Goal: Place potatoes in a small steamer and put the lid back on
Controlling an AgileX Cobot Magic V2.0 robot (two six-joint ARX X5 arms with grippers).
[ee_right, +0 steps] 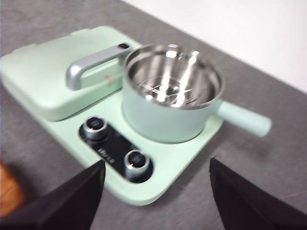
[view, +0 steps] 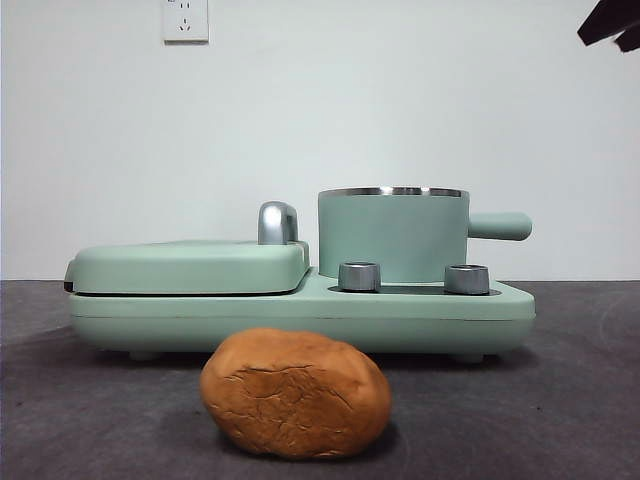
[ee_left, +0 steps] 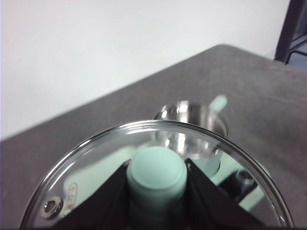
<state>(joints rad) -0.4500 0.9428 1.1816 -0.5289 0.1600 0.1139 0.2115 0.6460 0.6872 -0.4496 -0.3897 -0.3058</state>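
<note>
Left end effector clamps lid knob — steamer uncovered.

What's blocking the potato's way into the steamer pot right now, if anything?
Nothing visible. The small steamer is uncovered and bare inside; the left claw holds the lid by its knob, up off the pot. The potato lies on the table in front of the appliance. The open right claw hovers off to the right of the appliance.
</note>
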